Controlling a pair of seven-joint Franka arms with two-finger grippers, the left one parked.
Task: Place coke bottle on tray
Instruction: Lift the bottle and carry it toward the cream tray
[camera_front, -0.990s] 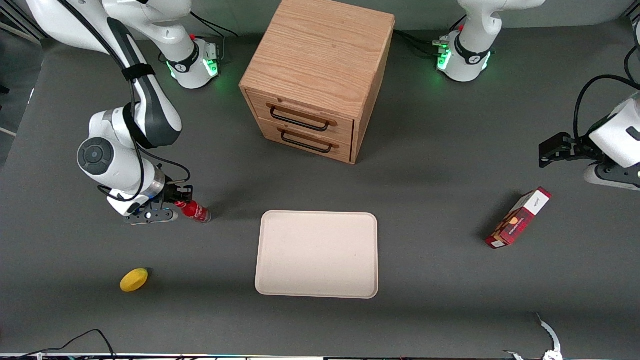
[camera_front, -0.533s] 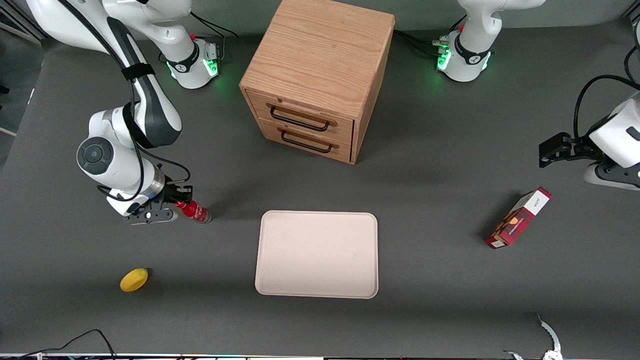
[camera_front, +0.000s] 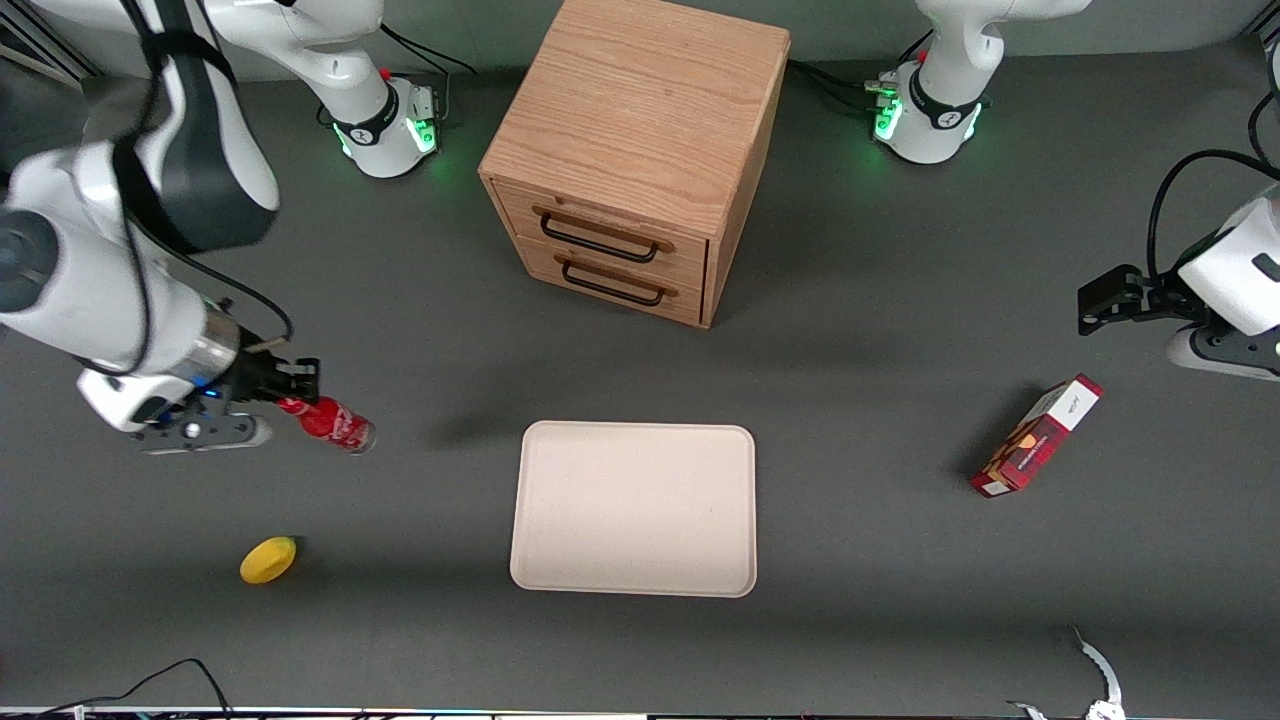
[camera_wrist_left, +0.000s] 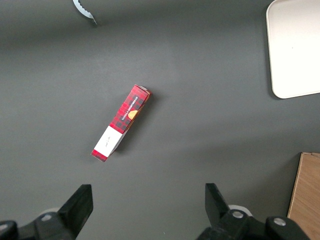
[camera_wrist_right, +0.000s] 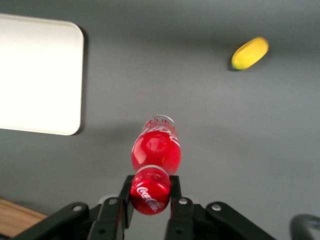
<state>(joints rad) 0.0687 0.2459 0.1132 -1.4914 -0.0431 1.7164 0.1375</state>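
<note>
The coke bottle (camera_front: 335, 424) is small and red with a red cap and a clear base. My right gripper (camera_front: 292, 400) is shut on its cap end and holds it up off the table, toward the working arm's end. In the right wrist view the cap (camera_wrist_right: 149, 192) sits clamped between the two black fingers (camera_wrist_right: 176, 199), and the bottle body (camera_wrist_right: 155, 147) hangs below them over bare grey table. The cream-beige tray (camera_front: 634, 507) lies flat in the middle of the table, apart from the bottle; two corners of it show in the right wrist view (camera_wrist_right: 40, 75).
A wooden drawer cabinet (camera_front: 634, 150) stands farther from the front camera than the tray. A yellow lemon-like fruit (camera_front: 268, 559) lies nearer the front camera than the gripper. A red-and-white box (camera_front: 1036, 436) lies toward the parked arm's end.
The right arm has risen and swung away from the tray, lifting the coke bottle off the table. The bottle stays clamped in the gripper.
</note>
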